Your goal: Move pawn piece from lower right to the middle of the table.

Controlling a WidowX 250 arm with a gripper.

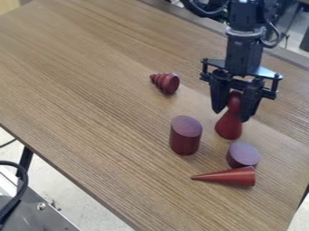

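From where I am standing, the tool (231, 116) is hanging around the upright pawn's (228, 127) head, clamping indeterminable, while that pawn is occupying the desk (109, 103) area beside the taller cylinder (185, 135).

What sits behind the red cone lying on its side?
Behind the cone stands a short dark-red cylinder with a purplish top; the cone's wide end hides part of its lower side.

Black arm (244, 49), silvery collar (black cables looping alongside).
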